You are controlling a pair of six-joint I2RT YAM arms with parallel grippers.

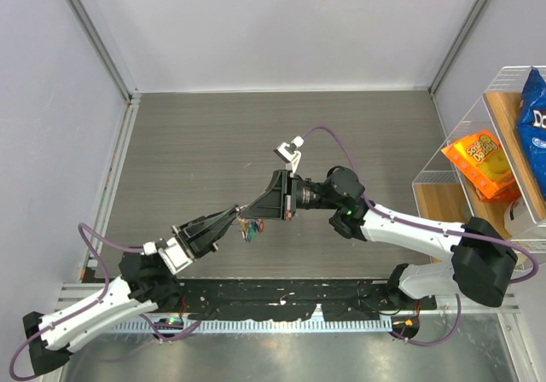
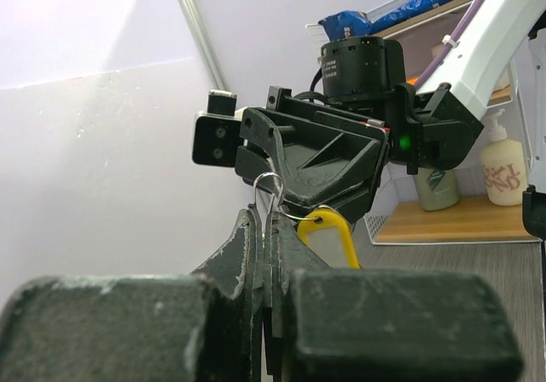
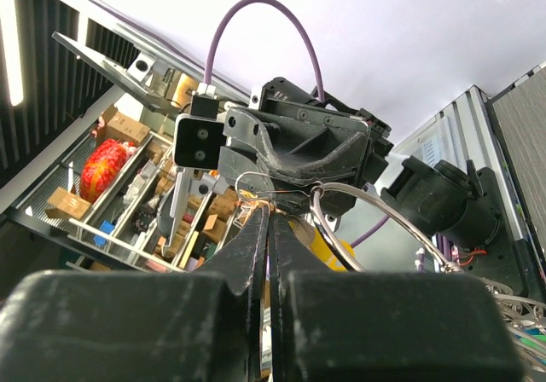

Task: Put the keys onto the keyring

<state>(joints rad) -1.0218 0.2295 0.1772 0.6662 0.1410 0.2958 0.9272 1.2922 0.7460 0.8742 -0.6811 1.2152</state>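
Keyring [image 3: 388,207] hangs in mid-air above the tabletop [image 1: 196,143], pinched where two closed claw tips meet nose to nose: left claw [image 2: 264,218] and right claw [image 3: 269,216] both appear to grip its wire. The keys [image 1: 250,228], yellow key [image 2: 331,239] foremost, dangle just beneath the tips, nearer the right arm.

This is a robotics lab test cell. A grey wood-grain worktop [image 1: 205,143] is boxed in by plain pale panels [image 1: 281,24] set on aluminium posts [image 1: 95,34]. Behind the right gripper [image 1: 249,210], toward the arm bases, lies a black perforated mounting plate [image 1: 281,295], and a purple cable [image 1: 322,129] loops loose above the gripper. Well off to the gripper's right stands a white wire-mesh rack [image 1: 452,135] holding an orange snack bag [image 1: 482,164] and a blue one [image 1: 533,118]. The left wrist view shows a soap bottle [image 2: 503,164] on a wooden shelf [image 2: 444,224].
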